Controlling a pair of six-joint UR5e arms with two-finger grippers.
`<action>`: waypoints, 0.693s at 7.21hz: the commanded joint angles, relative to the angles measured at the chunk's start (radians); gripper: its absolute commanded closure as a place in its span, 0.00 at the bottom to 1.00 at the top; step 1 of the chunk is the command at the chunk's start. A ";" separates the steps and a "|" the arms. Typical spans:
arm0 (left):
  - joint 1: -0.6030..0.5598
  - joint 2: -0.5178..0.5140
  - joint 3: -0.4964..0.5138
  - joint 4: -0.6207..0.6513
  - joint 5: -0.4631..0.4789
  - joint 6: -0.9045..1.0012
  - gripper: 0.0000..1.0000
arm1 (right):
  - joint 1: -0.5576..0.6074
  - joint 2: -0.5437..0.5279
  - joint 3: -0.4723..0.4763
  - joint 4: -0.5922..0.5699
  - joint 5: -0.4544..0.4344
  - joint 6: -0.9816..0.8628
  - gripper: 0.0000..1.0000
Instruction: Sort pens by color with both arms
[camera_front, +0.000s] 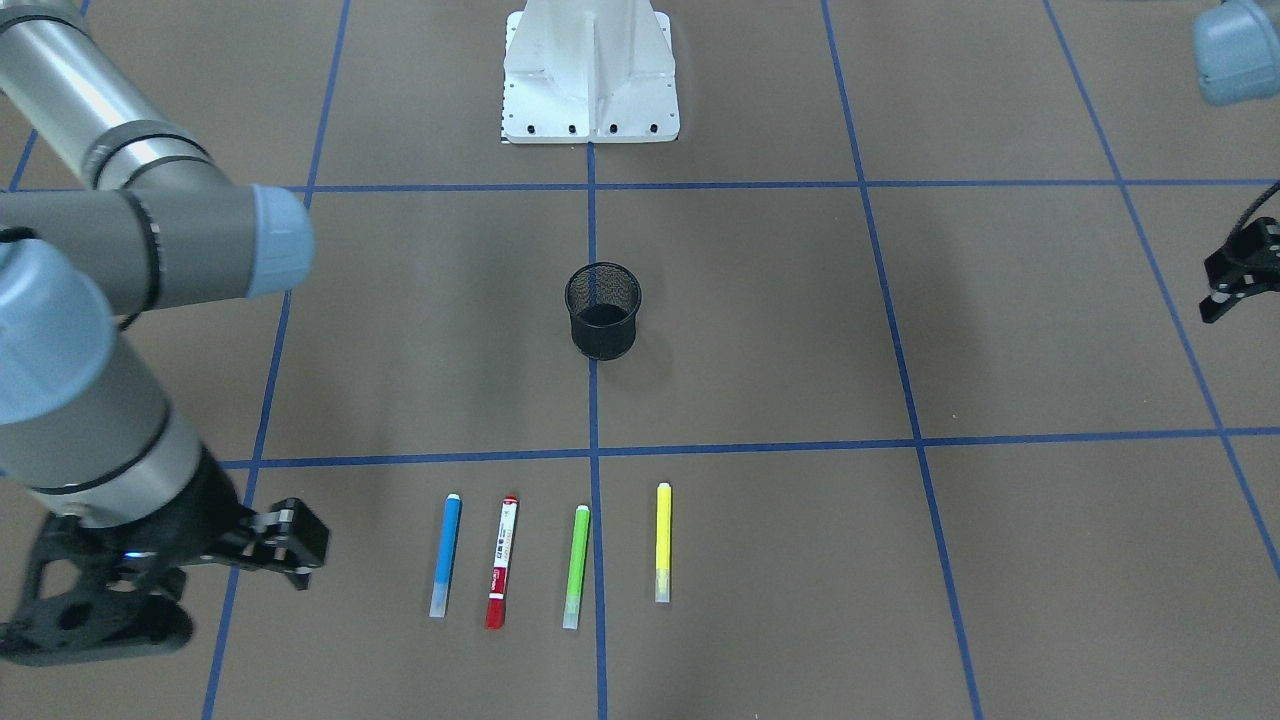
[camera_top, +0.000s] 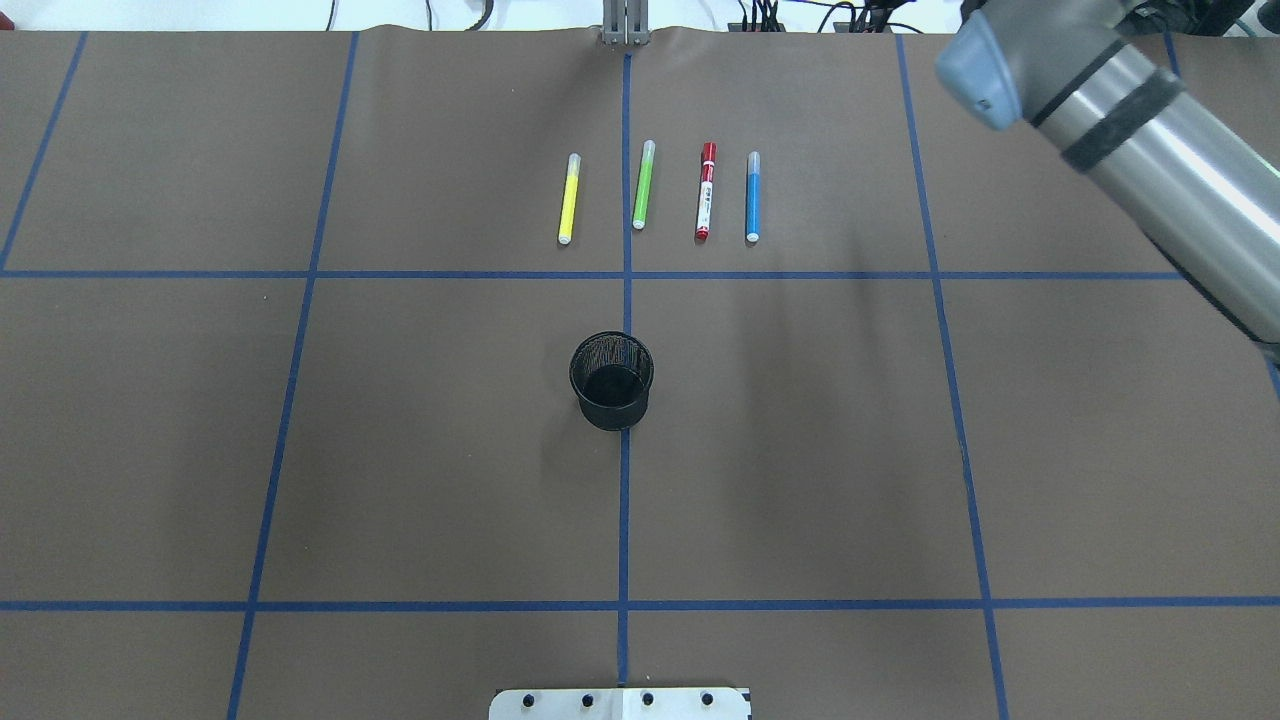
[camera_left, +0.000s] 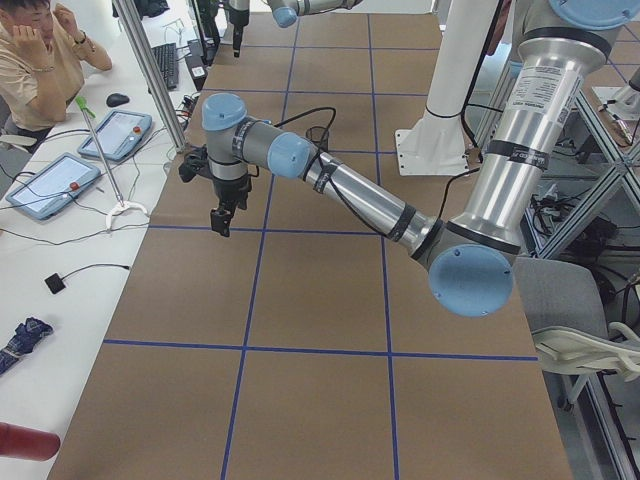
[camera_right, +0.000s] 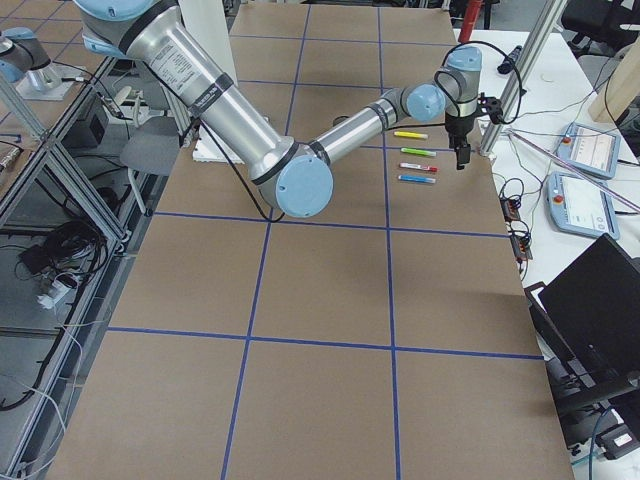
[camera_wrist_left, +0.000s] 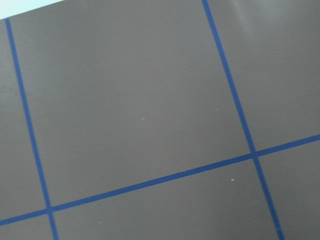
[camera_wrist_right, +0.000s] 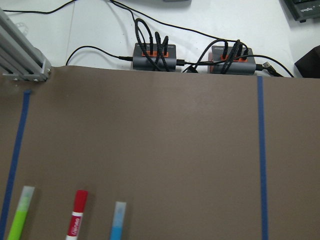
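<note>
Four pens lie side by side on the brown table: blue (camera_front: 446, 555), red with a white barrel (camera_front: 502, 560), green (camera_front: 577, 565) and yellow (camera_front: 663, 540). From overhead they run yellow (camera_top: 568, 198), green (camera_top: 644, 185), red (camera_top: 705, 190), blue (camera_top: 752, 197). My right gripper (camera_front: 300, 548) hovers beside the blue pen, open and holding nothing; its wrist view shows the green (camera_wrist_right: 20, 215), red (camera_wrist_right: 76, 220) and blue (camera_wrist_right: 117, 222) pen ends. My left gripper (camera_front: 1240, 290) hangs far off at the table's other side, open and empty.
A black mesh cup (camera_front: 603, 310) stands upright mid-table, between the pens and the white pedestal base (camera_front: 590, 80). Cable hubs (camera_wrist_right: 155, 55) sit just past the table's far edge. A person (camera_left: 35, 50) sits at a side desk with tablets (camera_left: 55, 180).
</note>
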 joint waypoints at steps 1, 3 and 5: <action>-0.106 0.043 0.097 -0.007 -0.066 0.140 0.00 | 0.146 -0.159 0.126 -0.076 0.091 -0.249 0.00; -0.144 0.135 0.105 -0.080 -0.087 0.179 0.00 | 0.272 -0.295 0.188 -0.142 0.142 -0.519 0.00; -0.146 0.233 0.103 -0.116 -0.081 0.182 0.00 | 0.355 -0.406 0.188 -0.144 0.186 -0.650 0.00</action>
